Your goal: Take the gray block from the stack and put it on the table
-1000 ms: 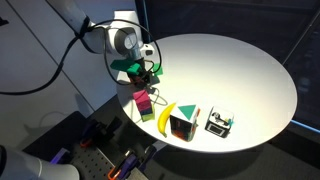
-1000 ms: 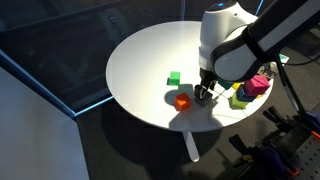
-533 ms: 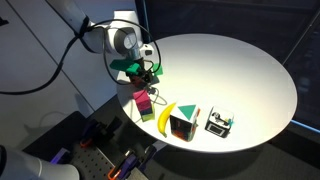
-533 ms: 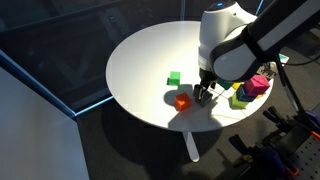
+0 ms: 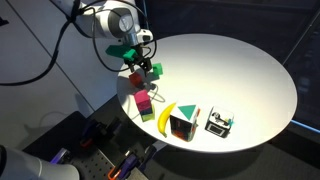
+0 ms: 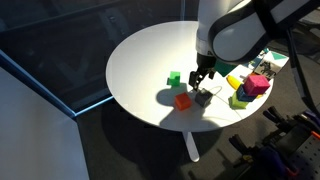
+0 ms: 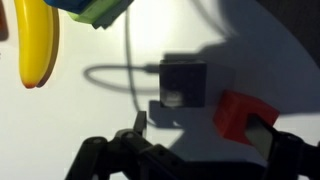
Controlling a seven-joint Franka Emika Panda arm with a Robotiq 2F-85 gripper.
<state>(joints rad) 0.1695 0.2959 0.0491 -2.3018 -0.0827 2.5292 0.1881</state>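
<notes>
The gray block point(image 7: 183, 85) sits alone on the white table point(image 7: 80, 110), right next to the orange cube point(image 7: 240, 113). In an exterior view the gray block point(image 6: 203, 97) lies just below my gripper point(image 6: 203, 76). My gripper point(image 7: 200, 135) is open and empty, raised above the block, with a finger on each side of the view. The stack, a magenta cube on a dark blue one on a yellow-green one, stands apart in both exterior views point(image 5: 143, 104) point(image 6: 257, 86). My gripper point(image 5: 141, 62) hangs over the left part of the table point(image 5: 230, 70).
A green block point(image 6: 175, 78) lies beside the orange cube point(image 6: 183, 101). A banana point(image 5: 165, 115) point(image 7: 38, 40), a cube toy with a green triangle point(image 5: 183, 125) and a small box point(image 5: 219, 122) lie near the table edge. A cable crosses the table point(image 7: 125, 60).
My gripper has lifted up off the table. The gray block stays behind on the table beside the orange cube.
</notes>
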